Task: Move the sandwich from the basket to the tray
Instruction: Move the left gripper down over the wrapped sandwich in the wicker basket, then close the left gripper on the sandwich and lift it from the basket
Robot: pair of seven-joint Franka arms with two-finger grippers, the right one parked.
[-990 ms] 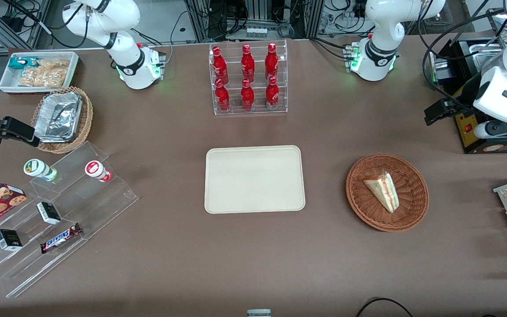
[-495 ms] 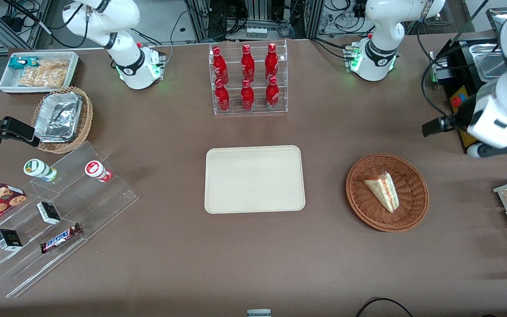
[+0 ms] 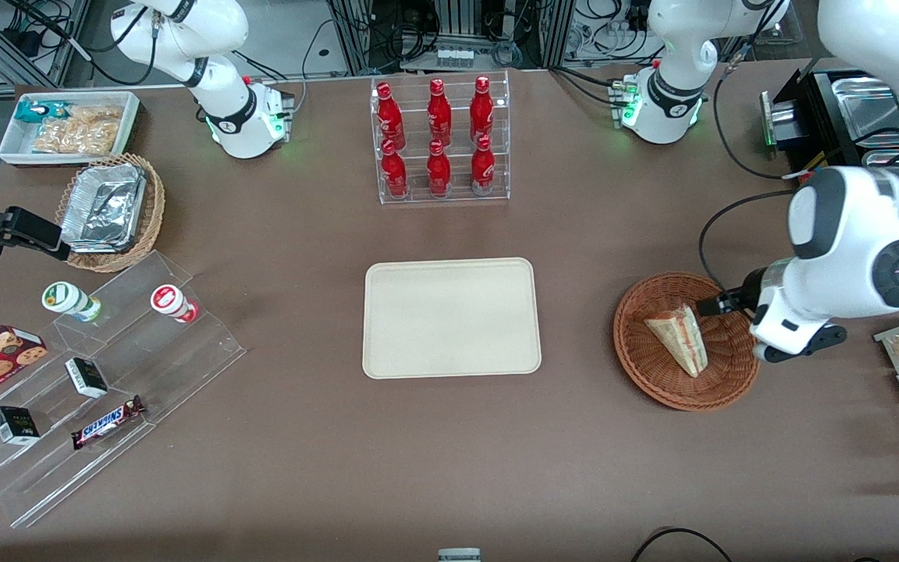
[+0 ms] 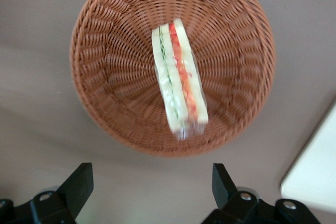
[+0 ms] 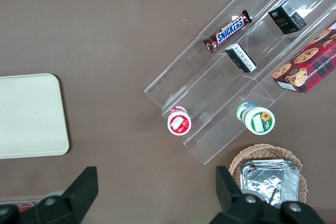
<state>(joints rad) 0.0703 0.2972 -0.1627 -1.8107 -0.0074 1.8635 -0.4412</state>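
Lying in the basket: the sandwich, a triangular wedge of pale bread with its cut edge up, red and green filling striped along the cut edge, wrapped in something clear that gleams at the narrow tip. Woven of reddish-brown wicker, round and shallow, with ribbed rings climbing to a thick braided rim. Set on a matte brown tabletop, toward the working arm's end. Beside it, nearer the middle and well apart: the tray, flat, cream-beige, rectangular, rounded at the corners, rimmed low, smooth and bare.

Hanging above the basket's rim on the side away from the tray: the gripper, black fingers spread wide apart, gripping nothing, clear of the sandwich. Seen from the wrist, sandwich lined up in the gap between the fingers, basket filling most of the view, a pale corner of the tray just showing.
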